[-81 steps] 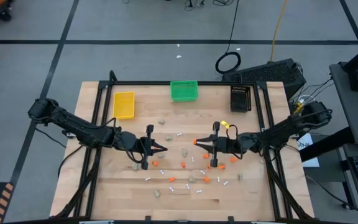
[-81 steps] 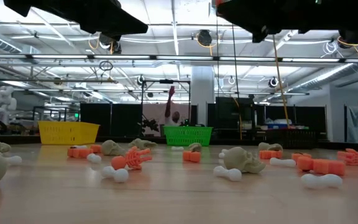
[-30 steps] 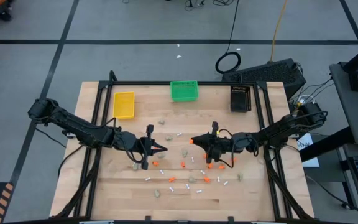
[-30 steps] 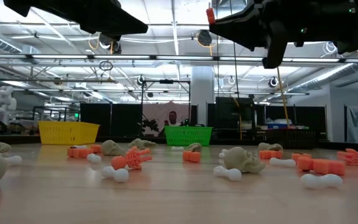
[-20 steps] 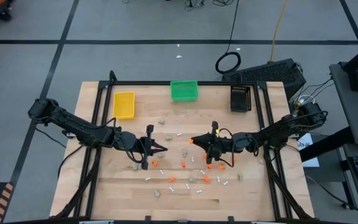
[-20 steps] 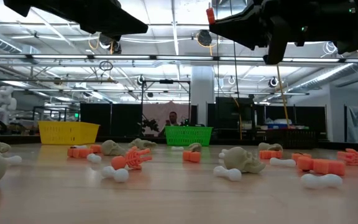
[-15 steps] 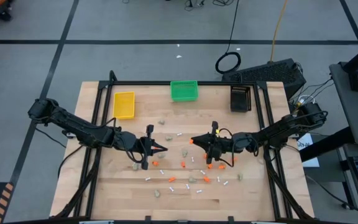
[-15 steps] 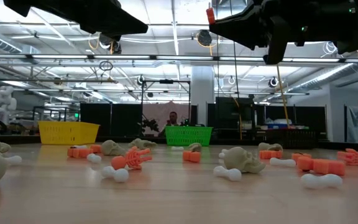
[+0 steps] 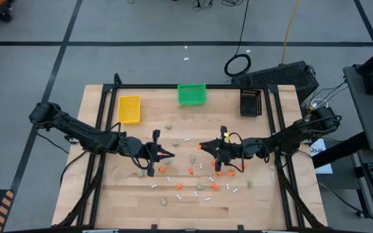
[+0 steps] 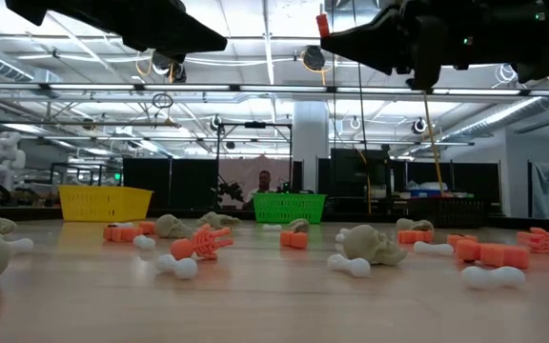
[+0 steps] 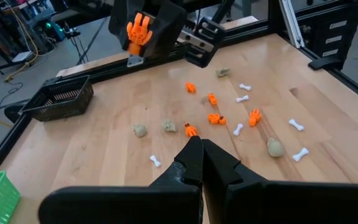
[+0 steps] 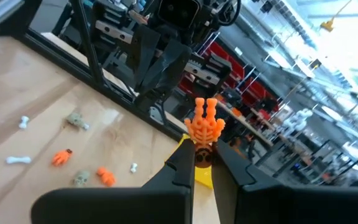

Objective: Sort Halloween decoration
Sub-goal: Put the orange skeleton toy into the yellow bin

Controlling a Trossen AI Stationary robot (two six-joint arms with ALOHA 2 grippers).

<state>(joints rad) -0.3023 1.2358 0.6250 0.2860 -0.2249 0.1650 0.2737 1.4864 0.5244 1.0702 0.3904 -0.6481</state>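
1. the right gripper (image 12: 202, 163) hangs above the middle of the table (image 9: 264, 200), its fingers clamped on an orange skeleton hand (image 12: 204, 127) that sticks out past the tips.
2. just below and around it on the wood lie scattered orange bits (image 9: 214, 186), beige-grey lumps (image 9: 199, 187) and thin white bones (image 9: 178, 188).
3. across from it, over the table's left half, the left gripper (image 11: 199, 154) waits with its fingers pressed together and nothing between them.
4. farther off along the far edge stand the green bin (image 9: 192, 94), the yellow bin (image 9: 129, 109) and the black bin (image 9: 250, 101), all well apart from the held piece.
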